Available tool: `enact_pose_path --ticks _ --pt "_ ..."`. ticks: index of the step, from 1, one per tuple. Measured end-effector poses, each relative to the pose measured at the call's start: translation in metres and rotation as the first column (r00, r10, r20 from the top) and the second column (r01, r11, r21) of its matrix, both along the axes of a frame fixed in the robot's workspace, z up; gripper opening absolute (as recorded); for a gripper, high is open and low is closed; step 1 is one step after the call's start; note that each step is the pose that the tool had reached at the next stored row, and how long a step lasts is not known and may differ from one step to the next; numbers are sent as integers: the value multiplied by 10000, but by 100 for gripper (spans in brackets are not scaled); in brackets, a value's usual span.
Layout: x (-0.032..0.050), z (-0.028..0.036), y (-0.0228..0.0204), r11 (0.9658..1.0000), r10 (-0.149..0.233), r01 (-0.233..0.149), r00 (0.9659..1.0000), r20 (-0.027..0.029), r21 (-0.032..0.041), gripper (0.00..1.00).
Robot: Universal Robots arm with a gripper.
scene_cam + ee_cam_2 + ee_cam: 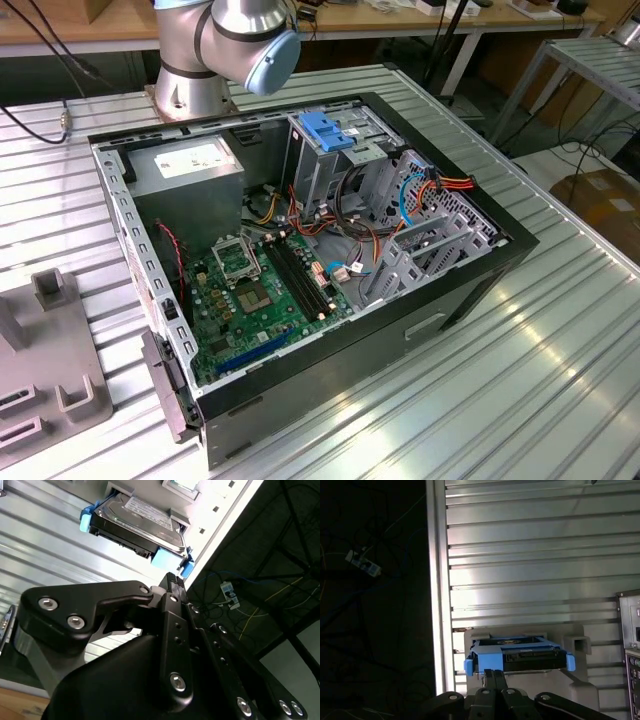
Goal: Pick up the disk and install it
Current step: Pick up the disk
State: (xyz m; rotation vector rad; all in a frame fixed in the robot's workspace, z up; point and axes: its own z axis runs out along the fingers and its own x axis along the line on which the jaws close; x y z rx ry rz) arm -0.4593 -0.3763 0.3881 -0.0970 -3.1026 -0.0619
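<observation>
Claw [495, 672] pinched together, empty, near disk [520, 656] w/ white label [150, 511], print illegible, on grey stand [576, 643]

Robotics lab / test workshop. Evidence: robot arm [225, 40] mounted on ribbed alu. surface [560, 330]; opened PC tower [330, 385] w/ exposed motherboard [260, 290]; wooden benches [400, 22] at rear w/ hanging cables [437, 45]; cardboard box [600, 200] on floor; power strip [364, 564] below, per first wrist view.

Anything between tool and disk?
Bare. In the first wrist view the black tool sits right at the blue plastic rail of the dark grey metal hard drive, nothing between them.
</observation>
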Motion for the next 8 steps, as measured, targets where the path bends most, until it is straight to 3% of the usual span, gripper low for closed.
enact_pose_path --ticks 2,5,8 --pt "0 -1 0 9992 389 -389 9992 1 1 11" --pt "0 -1 0 9952 980 -980 9952 1 1 11" --pt "0 -1 0 9860 1665 -1665 9860 1 1 11"
